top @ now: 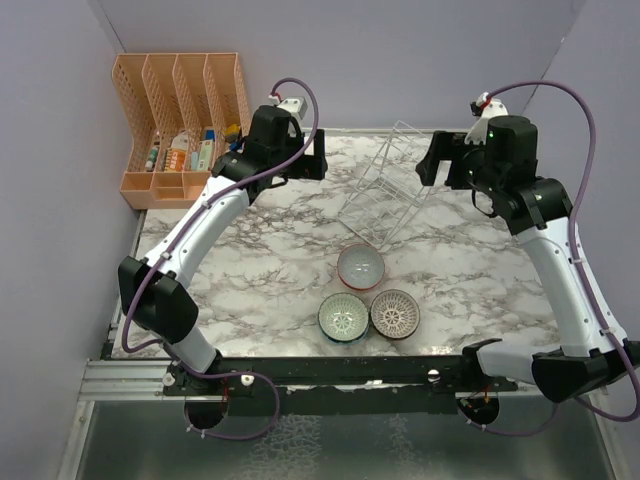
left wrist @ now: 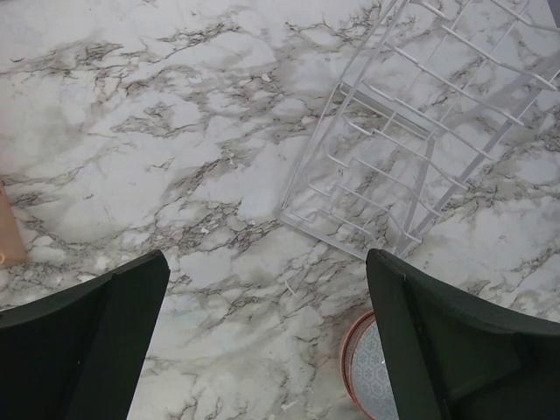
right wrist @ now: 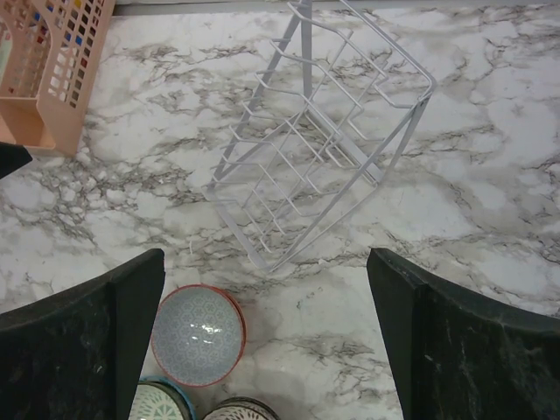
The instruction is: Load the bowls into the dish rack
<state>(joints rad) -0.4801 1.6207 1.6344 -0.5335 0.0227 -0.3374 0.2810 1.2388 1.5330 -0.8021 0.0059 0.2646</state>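
Clustered on the table [top: 250, 270], just on the near side of the rack [top: 385, 185]: red-rimmed bowl [top: 360, 266], teal bowl [top: 342, 318], brown bowl [top: 394, 313]. Probably ceramic: rigid, slick, breakable, light; best pinched across a rim. Farther back, left gripper [left wrist: 267, 337] and right gripper [right wrist: 267, 337], both spread wide, holding nothing.

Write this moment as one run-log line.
left gripper: open, empty | right gripper: open, empty | red-rimmed bowl, teal bowl, brown bowl: on table | dish rack: empty
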